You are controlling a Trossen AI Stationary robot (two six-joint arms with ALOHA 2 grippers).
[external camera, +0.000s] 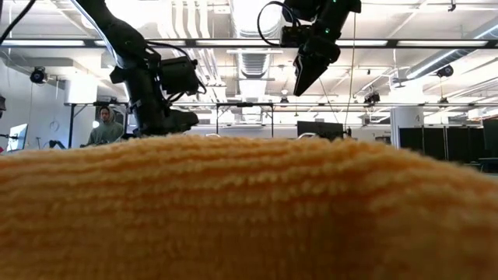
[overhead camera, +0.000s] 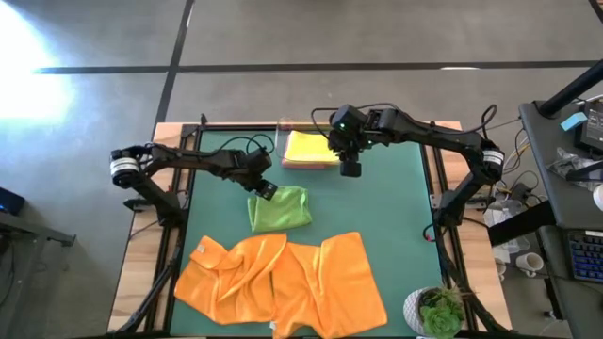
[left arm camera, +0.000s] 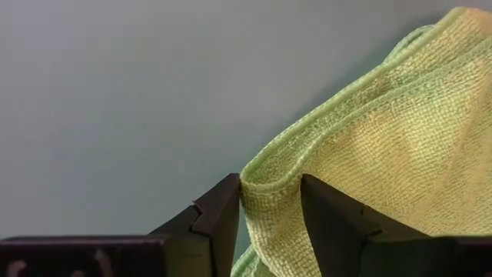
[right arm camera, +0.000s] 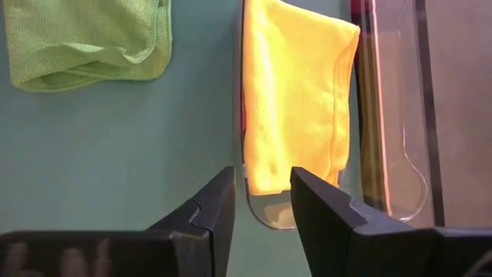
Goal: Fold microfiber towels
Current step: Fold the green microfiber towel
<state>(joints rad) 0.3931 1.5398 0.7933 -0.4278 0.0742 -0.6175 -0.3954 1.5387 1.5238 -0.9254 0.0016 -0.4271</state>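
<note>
Left end effector (left arm camera: 269, 223) parted around a folded edge of the green towel (overhead camera: 280, 208) mid-surface, right end effector (overhead camera: 350, 169) fingers parted and empty, raised beside the yellow towel (right arm camera: 292, 100) in a clear tray (right arm camera: 400, 154), two orange towels (overhead camera: 283, 282) at the near edge blocking most of the low view, left wrist view alone showing the edge between the fingers.

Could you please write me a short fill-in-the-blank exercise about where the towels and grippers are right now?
1. The left gripper is open around an edge of the ____ towel.
2. The yellow towel lies folded in the clear ____.
3. The right gripper hangs over the mat, fingers apart, holding ____.
4. Two ____ towels lie unfolded at the near edge.

Missing words: green; tray; nothing; orange
</note>
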